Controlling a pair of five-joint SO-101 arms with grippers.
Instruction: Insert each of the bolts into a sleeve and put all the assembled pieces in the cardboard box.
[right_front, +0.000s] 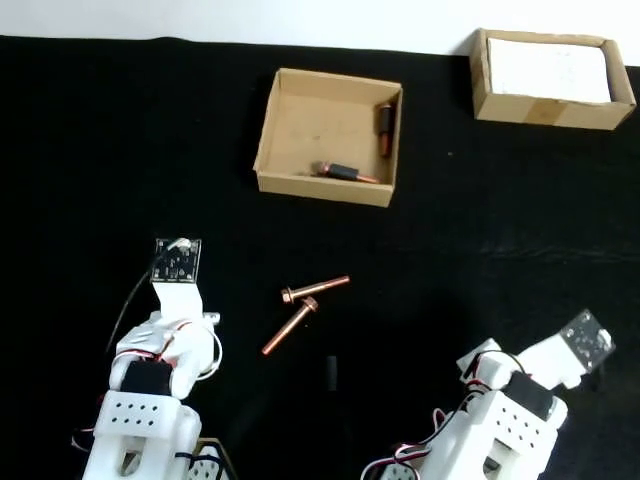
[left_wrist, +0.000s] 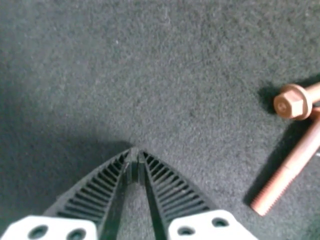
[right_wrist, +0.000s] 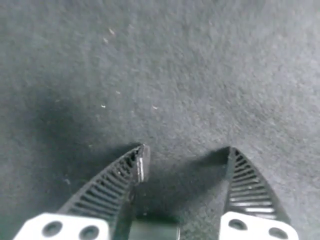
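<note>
Counter: the counter (right_front: 100, 150) wears a black cloth, matte and felt-like, with a fine grain.
Cardboard box: the cardboard box (right_front: 300, 184) is brown, square and open on top, at the upper centre of the high view.
Assembled pieces: the first piece (right_front: 384, 128) lies along the box's right wall and the second piece (right_front: 345, 172) along its lower wall. Each is a copper-coloured bolt in a dark sleeve.
Loose bolts: the upper bolt (right_front: 316, 288) and the lower bolt (right_front: 290, 328) lie at the frame's centre. They are copper-coloured with hexagonal flanged heads; the heads are close together, the shafts spread apart.
Loose sleeve: the loose sleeve (right_front: 331, 372) is a short dark cylinder below the bolts, faint against the cloth.
Left arm: the left arm (right_front: 150, 370) is white, at the lower left, its wrist pointing up the frame. The left tool (left_wrist: 136, 156) has black ribbed fingers clenched tip to tip, with nothing between, near the bolts.
Right arm: the right arm (right_front: 520, 395) is at the lower right, its wrist turned to the upper right. The right tool (right_wrist: 186, 156) is released, fingers spread with a dark sleeve-like piece between them.
Second box: the second box (right_front: 540, 110) is cardboard with a flat white filling, at the upper right corner.
</note>
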